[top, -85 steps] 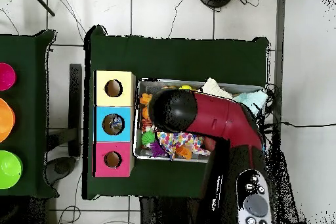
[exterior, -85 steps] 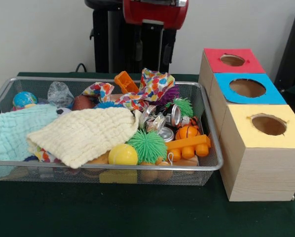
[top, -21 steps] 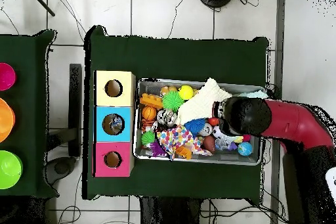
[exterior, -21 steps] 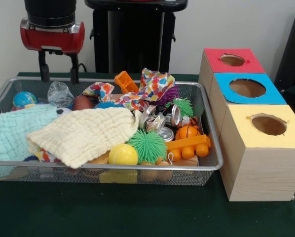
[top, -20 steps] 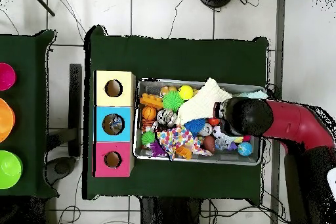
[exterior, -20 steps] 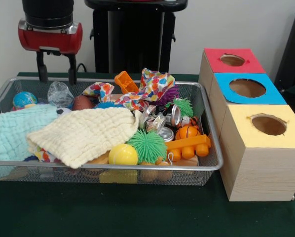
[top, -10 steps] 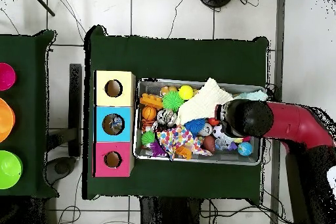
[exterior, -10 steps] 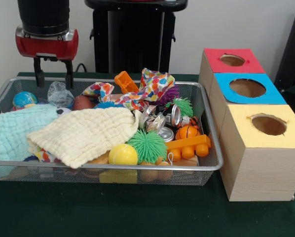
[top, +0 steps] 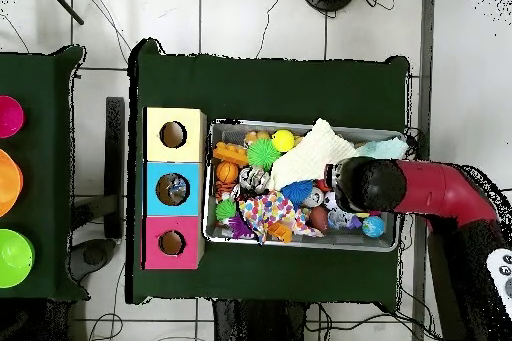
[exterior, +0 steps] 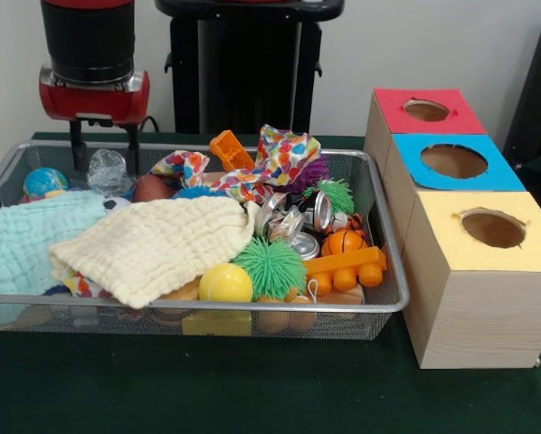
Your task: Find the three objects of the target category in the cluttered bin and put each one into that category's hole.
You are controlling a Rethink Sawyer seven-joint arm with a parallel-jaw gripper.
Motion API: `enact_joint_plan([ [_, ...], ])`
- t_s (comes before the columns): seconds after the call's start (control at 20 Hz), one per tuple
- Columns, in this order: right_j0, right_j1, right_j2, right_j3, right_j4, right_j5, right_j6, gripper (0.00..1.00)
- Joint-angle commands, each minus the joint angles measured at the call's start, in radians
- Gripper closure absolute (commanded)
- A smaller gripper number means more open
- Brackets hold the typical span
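The wire mesh bin (exterior: pixel 207 306) is full of toys and cloths; it also shows in the overhead view (top: pixel 300 245). One clear plastic wad (exterior: pixel 108 170) lies in its back left corner. My gripper (exterior: pixel 105 161) hangs open nearer the front than that wad, one finger seen on each side of it, tips at about the wad's top. In the overhead view the arm's end (top: pixel 365 185) covers most of the gripper, but the wad shows beside it. The blue-faced box's large hole (exterior: pixel 453 161) is to the right of the bin, and in the overhead view (top: pixel 172 189) something pale shows inside it. No other wads are clearly seen.
A pale yellow cloth (exterior: pixel 157 244) and a mint cloth (exterior: pixel 26 240) cover the bin's left and middle. Green spiky balls (exterior: pixel 269 267), a yellow ball (exterior: pixel 225 284), metal tins (exterior: pixel 304 244) and orange toys (exterior: pixel 347 267) fill the right. The red box (exterior: pixel 426 110) and the yellow box (exterior: pixel 492 228) flank the blue one.
The arm swung from the bin's middle to its left part. In the last half second the open gripper came lower in front of the plastic wad and shifted slightly right.
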Motion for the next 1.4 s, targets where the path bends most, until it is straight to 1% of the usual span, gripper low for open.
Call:
enact_joint_plan([
  [0.05,-0.014,0.075,0.057,0.085,-0.084,-0.100,-0.139,0.00],
  [0.2,-0.027,0.085,0.056,0.090,-0.098,-0.128,-0.142,0.00],
  [0.35,-0.037,0.077,0.057,0.107,-0.109,-0.172,-0.123,0.00],
  [0.55,-0.046,0.072,0.067,0.107,-0.102,-0.156,-0.139,0.00],
  [0.85,-0.073,0.078,0.080,0.111,-0.114,-0.169,-0.162,0.00],
  [1.0,-0.099,0.057,0.100,0.131,-0.124,-0.208,-0.168,0.00],
  [1.15,-0.120,0.020,0.119,0.157,-0.113,-0.208,-0.170,0.00],
  [1.3,-0.121,-0.010,0.125,0.189,-0.110,-0.207,-0.151,0.00],
  [1.4,-0.122,-0.015,0.121,0.205,-0.120,-0.220,-0.137,0.00],
])
